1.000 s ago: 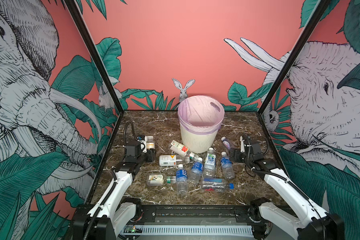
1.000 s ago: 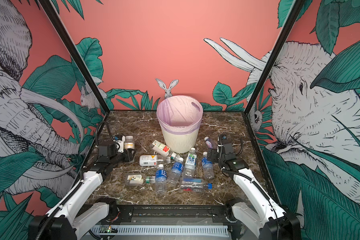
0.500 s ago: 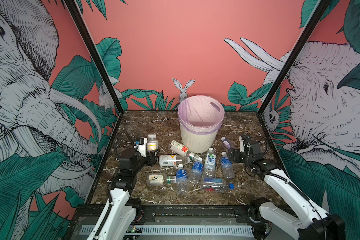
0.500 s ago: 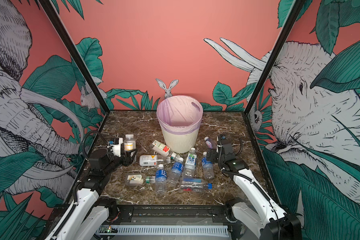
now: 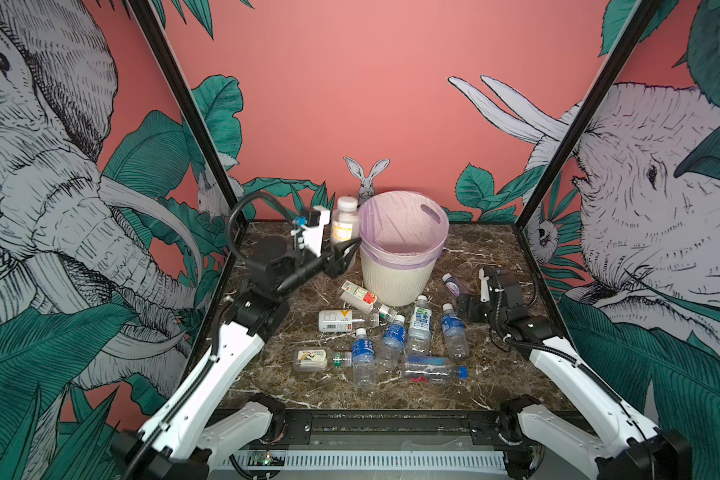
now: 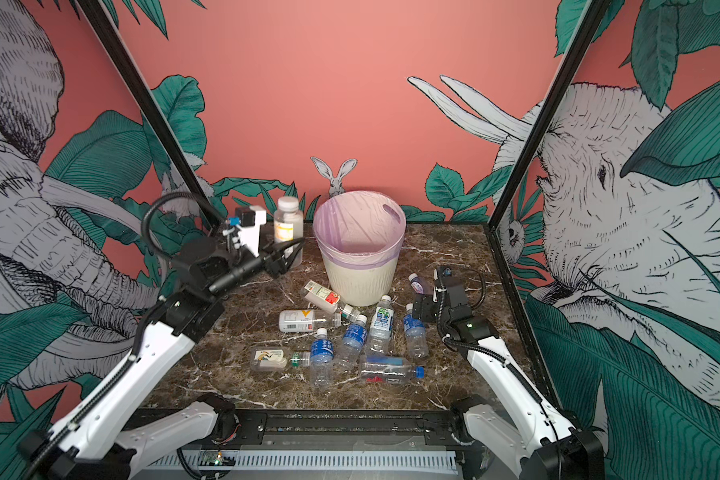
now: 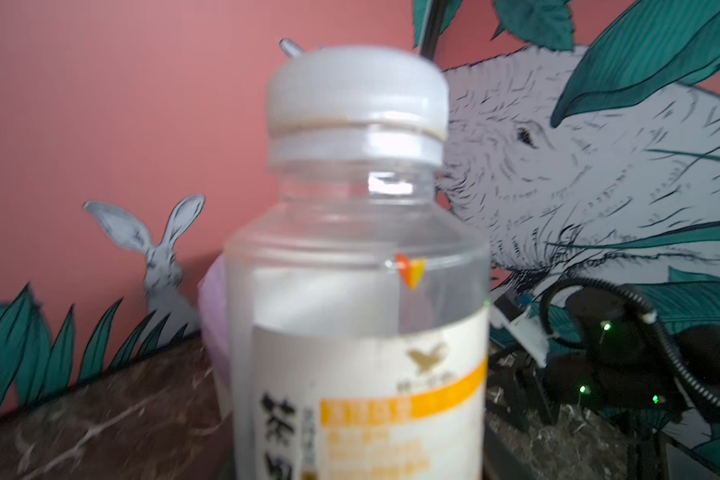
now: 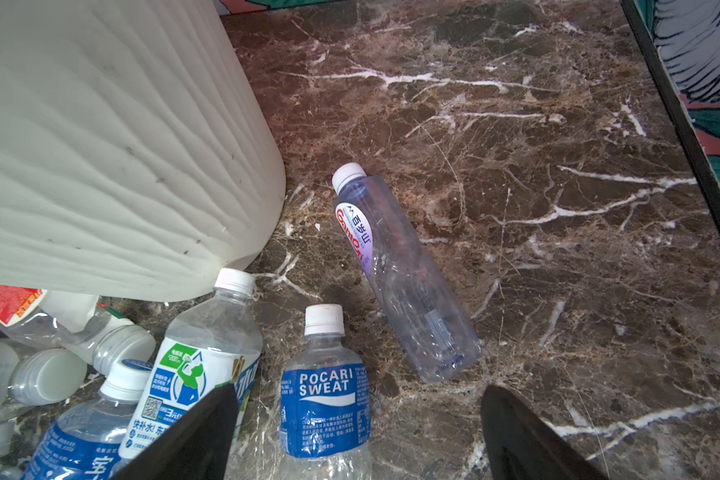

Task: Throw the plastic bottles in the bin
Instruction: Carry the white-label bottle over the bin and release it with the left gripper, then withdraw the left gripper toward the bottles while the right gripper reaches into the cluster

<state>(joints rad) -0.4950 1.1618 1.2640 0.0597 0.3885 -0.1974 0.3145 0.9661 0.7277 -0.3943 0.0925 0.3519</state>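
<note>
left claw (image 5: 344, 256): we see it pinching orange-label bottle (image 5: 344, 219), bottle base hidden behind it
right claw (image 8: 358, 434): spread, we see only tips

Flat salmon-pink back wall (image 5: 350, 83) edged with teal leaves, small grey drawn rabbit (image 5: 366, 183) at its foot, side panels of grey ink-drawn elephants (image 5: 38, 166) among foliage, slanting black frame posts (image 5: 175, 108), dark brown white-veined marble bench (image 5: 495, 374), even soft light.

The bin (image 5: 391, 282) sits mid-back on the bench (image 5: 495, 374). Most bottles (image 5: 418, 328) lie heaped right in front of it, the Ganten bottle (image 8: 391, 270) lies off to its right, and the tea bottle (image 5: 345, 224) is upright in the left gripper (image 5: 346, 255), just left of the rim.
</note>
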